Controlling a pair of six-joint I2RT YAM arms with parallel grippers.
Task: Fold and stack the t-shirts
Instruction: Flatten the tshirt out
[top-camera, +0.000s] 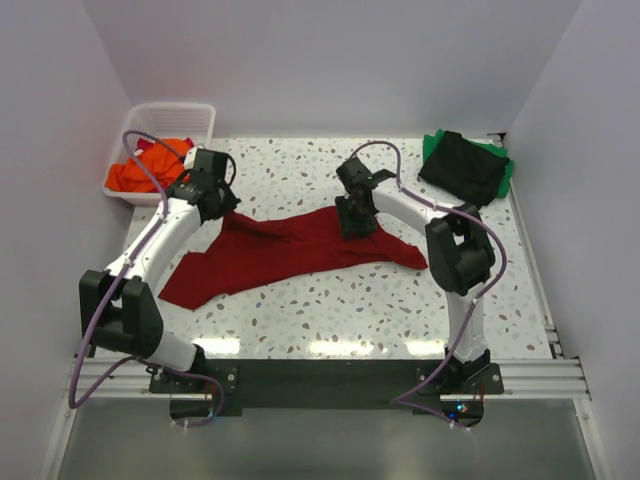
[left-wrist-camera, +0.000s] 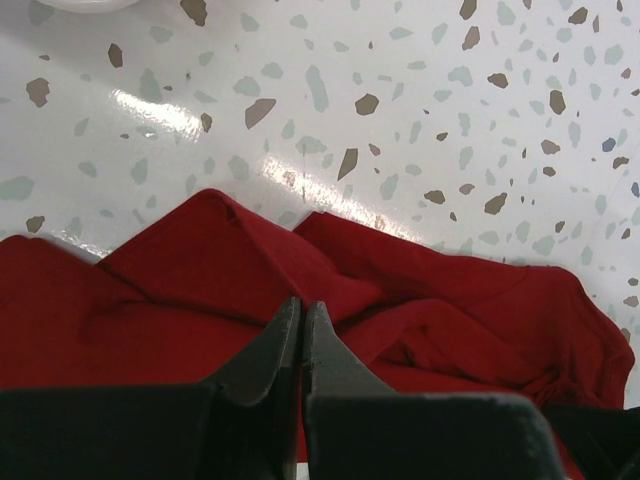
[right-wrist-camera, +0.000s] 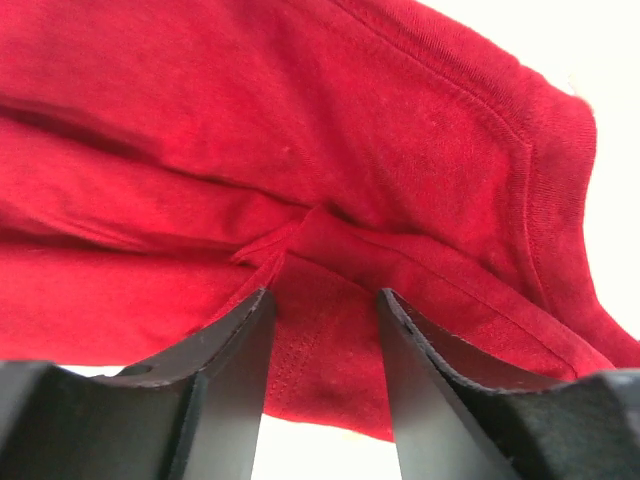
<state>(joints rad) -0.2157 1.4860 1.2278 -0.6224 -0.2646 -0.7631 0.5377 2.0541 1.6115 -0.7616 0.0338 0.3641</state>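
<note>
The dark red t-shirt (top-camera: 290, 250) lay crumpled and stretched out on the speckled table (top-camera: 330, 310). Its long axis ran from left to right across the arms' front. One narrow end trailed from below the left gripper (left-wrist-camera: 300, 310) toward that arm's base. The other end tapered to a point past the right gripper (right-wrist-camera: 323, 296), on its outer side. Neither view showed which end held the collar.

The left gripper sat at the shirt's far left edge with its 2 fingers (left-wrist-camera: 260, 360) pressed together, tips raised well above the table. Whether a fold was caught between them could not be told. Just beyond its tips the fabric rose in 2 soft ridges, and bare table lay past those.

The right gripper stood over the shirt's far edge toward the right end of its length, with its fingers (right-wrist-camera: 230, 380) apart. A stitched seam and a hemmed border crossed the gap between them, and no cloth was clamped.

Well beyond the left gripper, a white basket (top-camera: 205, 112) held an orange t-shirt (top-camera: 150, 172). Well beyond the right gripper and to its outer side, a folded black t-shirt (top-camera: 460, 165) lay on a green t-shirt (top-camera: 507, 172).
</note>
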